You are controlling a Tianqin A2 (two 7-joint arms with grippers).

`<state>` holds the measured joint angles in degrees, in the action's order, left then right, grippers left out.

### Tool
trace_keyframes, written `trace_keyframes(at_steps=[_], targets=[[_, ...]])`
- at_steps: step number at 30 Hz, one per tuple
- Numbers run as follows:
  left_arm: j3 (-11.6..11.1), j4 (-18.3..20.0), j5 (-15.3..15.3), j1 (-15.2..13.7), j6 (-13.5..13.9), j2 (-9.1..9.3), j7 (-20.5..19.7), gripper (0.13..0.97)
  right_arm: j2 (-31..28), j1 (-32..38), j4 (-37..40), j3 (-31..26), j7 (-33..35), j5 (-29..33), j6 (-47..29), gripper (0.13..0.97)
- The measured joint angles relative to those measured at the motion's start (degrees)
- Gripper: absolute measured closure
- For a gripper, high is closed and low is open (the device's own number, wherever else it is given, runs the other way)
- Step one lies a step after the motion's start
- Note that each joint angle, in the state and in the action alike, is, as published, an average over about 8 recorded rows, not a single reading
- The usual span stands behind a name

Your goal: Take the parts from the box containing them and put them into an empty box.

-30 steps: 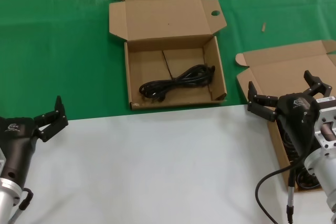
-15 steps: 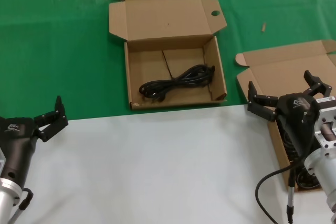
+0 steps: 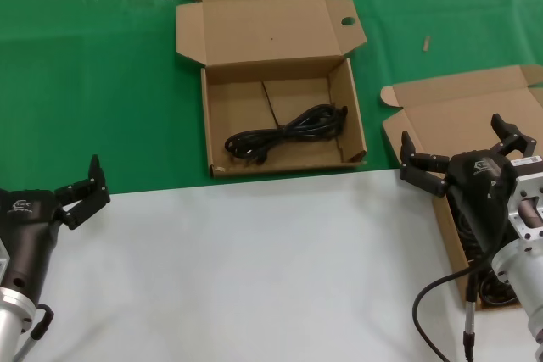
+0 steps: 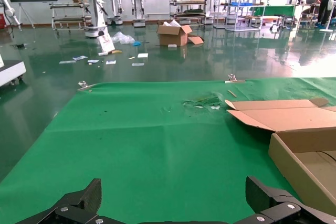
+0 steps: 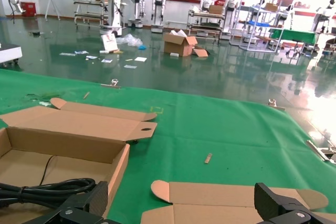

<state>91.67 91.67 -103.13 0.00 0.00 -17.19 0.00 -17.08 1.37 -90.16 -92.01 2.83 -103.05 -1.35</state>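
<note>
Two open cardboard boxes on a bench (image 3: 102, 82) covered in green cloth, with a white surface (image 3: 237, 269) across the near part.

Holed-flap box (image 3: 280, 129) at centre, lid (image 3: 263, 27) folded back, round hole (image 3: 349, 21) in the right-hand flap. One coiled black cord (image 3: 287, 133) inside on the floor of that box, stretched diagonally from near left to far right (same cord visible in the right wrist view (image 5: 50, 188)).

Plain-lid box (image 3: 462, 120) at the right edge of the bench, well apart from the centre box, lid open toward the far side with a small rounded tab at the corner. More black cords (image 3: 465, 219) inside, mostly hidden behind the right arm.

Right tool (image 3: 462, 152) poised over the plain-lid box, fingers spread wide, nothing between them.

Left tool (image 3: 83, 190) low at the left side, over the edge where white surface meets green cloth, fingers likewise spread wide and holding nothing; well apart from both boxes.
</note>
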Motion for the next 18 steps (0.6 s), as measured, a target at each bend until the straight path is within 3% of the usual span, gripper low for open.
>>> trace_keyframes(at_steps=[18], targets=[[0.0, 0.0, 0.0, 0.0, 0.0, 0.00, 0.0, 0.132, 0.0, 0.0, 0.0, 0.0, 0.0, 0.0, 0.0, 0.129]])
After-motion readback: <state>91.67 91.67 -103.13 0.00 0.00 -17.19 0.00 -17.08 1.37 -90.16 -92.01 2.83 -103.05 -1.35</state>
